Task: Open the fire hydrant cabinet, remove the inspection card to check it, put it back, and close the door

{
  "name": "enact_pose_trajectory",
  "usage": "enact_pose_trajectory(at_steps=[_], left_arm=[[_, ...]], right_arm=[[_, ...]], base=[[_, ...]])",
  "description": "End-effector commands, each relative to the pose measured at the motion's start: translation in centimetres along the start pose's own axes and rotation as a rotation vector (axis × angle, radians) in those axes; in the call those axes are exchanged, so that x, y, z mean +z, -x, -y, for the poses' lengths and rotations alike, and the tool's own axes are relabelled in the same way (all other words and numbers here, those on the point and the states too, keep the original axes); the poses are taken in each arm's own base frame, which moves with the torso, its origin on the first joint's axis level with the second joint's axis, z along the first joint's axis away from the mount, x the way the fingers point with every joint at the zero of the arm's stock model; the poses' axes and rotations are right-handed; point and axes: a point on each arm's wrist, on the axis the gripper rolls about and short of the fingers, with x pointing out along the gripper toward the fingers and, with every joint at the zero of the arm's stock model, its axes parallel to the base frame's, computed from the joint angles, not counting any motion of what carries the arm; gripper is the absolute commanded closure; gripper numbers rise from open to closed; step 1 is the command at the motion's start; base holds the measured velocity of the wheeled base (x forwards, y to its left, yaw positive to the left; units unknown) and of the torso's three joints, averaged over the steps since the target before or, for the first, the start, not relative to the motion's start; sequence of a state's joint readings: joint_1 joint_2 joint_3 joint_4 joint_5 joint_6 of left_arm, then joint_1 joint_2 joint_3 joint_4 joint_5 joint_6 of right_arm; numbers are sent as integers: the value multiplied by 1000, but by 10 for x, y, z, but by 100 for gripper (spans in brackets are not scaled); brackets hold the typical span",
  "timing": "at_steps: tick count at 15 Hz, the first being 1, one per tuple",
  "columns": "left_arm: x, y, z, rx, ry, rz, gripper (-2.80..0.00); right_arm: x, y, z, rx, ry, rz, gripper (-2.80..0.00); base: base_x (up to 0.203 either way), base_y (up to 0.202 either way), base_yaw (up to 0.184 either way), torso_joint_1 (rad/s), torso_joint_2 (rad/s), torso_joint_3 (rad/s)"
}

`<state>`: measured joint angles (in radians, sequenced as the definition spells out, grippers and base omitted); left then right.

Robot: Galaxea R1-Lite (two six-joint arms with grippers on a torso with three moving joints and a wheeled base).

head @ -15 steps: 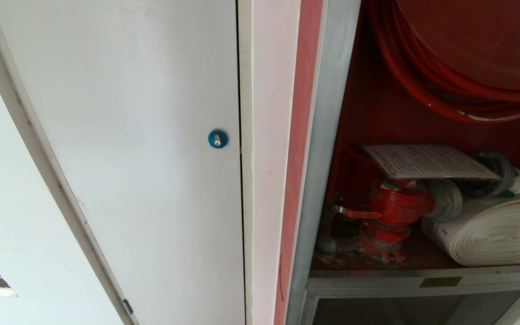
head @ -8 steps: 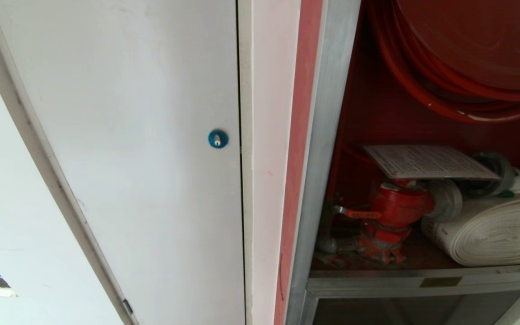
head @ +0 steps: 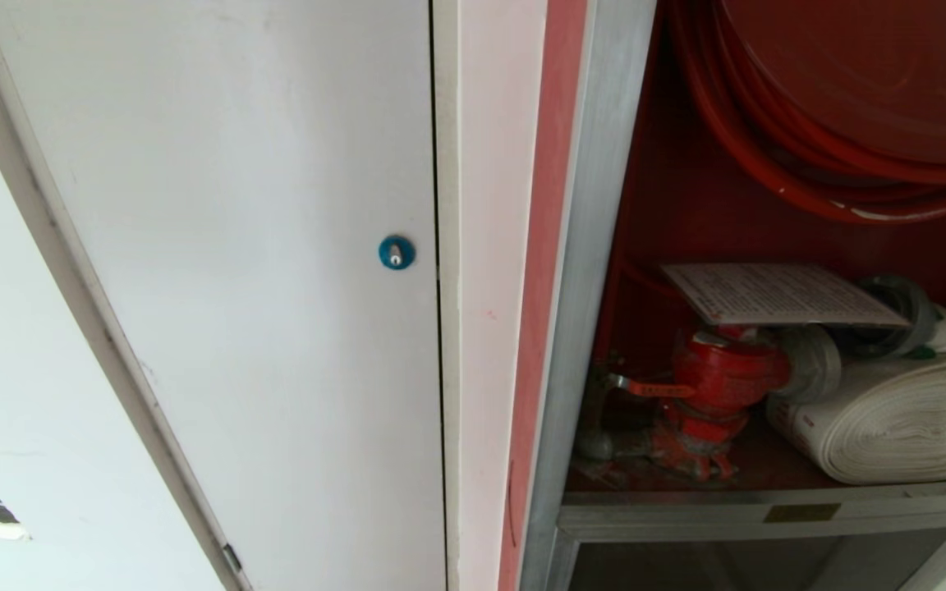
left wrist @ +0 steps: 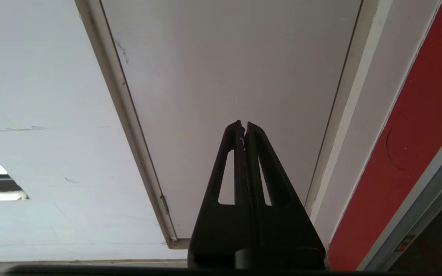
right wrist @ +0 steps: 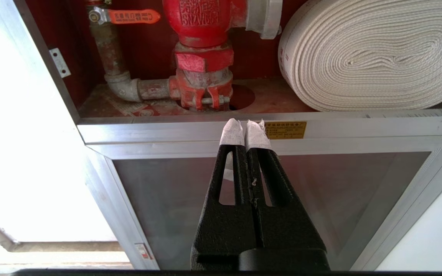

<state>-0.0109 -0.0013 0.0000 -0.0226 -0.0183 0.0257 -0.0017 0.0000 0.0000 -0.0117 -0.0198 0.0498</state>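
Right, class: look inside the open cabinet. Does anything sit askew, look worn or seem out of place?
Yes. The inspection card lies loose and tilted on top of the red valve, overhanging it, not hung or filed. The valve's paint is chipped at its base. The white rolled hose looks tidy.

Open mouth on the fire hydrant cabinet; the red valve and white rolled hose crowd the floor, hose reel overhead, probably clear between.

Red cabinet floor, red valve beside white rolled hose, both resting on it
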Motion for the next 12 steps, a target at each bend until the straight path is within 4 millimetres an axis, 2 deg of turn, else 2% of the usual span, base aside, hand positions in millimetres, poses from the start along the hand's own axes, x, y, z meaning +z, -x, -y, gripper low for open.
enact_pose_trajectory(at_steps=[1,8,12], left_arm=[[-4,-1,0,0,0,-14,0],[-4,-1,0,0,0,-14,0],[-4,-1,0,0,0,-14,0]], right_arm=[[-1,0,0,0,-1,-2,0],[-1,0,0,0,-1,-2,0],[-1,0,0,0,-1,-2,0]], base=[[0,0,0,0,0,0],[-9,0,0,2,1,0],[-188,0,1,-1,2,3]])
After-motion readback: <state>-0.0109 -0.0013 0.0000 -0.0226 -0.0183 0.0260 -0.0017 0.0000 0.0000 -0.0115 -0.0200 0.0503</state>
